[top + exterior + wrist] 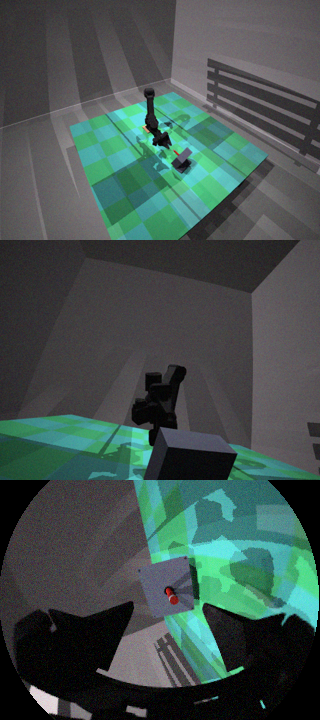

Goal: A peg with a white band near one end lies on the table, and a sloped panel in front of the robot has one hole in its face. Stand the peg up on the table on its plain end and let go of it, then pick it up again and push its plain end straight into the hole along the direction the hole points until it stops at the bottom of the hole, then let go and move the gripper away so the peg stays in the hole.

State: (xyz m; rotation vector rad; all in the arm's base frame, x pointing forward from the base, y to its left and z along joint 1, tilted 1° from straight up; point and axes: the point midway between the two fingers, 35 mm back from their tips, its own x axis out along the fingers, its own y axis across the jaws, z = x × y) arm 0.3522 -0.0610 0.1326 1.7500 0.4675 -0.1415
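The red peg (176,152) (170,594) stands out of the hole in the grey sloped panel (183,156) (196,440) (154,586). Its plain end is inside the hole, and its white band shows near the outer end in the wrist view. How deep it sits is hidden. My gripper (169,147) (168,605) is open and empty. It is backed off from the peg, with a gap between the fingertips and the peg's outer end in the top view. In the exterior view the panel hides the peg.
The green and turquoise checkered table top (152,219) (72,431) carries the arm and the panel. Dark shadows cross it. The arm's base stands behind, by a small orange plate (146,129). The panel's block and foot are the only obstacle near the gripper.
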